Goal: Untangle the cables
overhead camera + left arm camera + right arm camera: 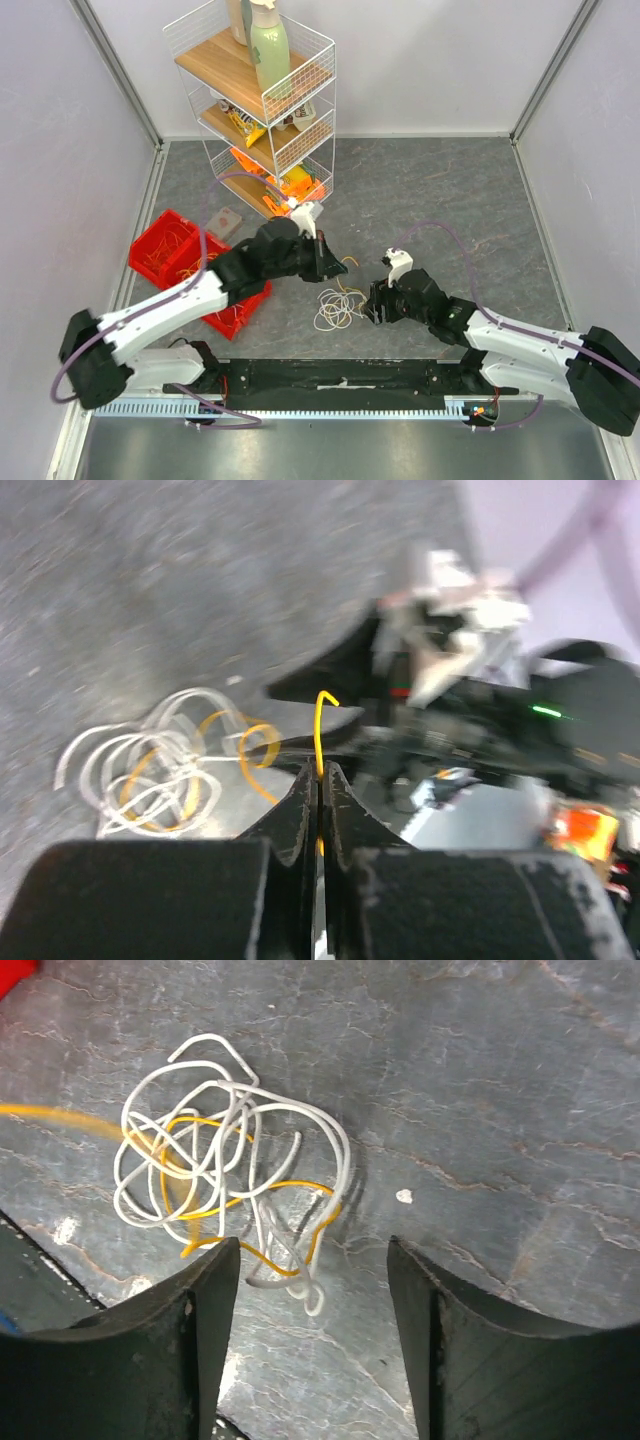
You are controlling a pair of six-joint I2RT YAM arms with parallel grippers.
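The top camera looks down from high up behind both arms at the whole table [450, 200], the left wrist camera peeks low across it, the right wrist camera looks almost straight down from close, and all three see the cables [335, 310].

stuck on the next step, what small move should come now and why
Probably draw the left tool slowly away from the tangle: it is shut on an orange wire, while the right tool stands open above the tangle, holding nothing.
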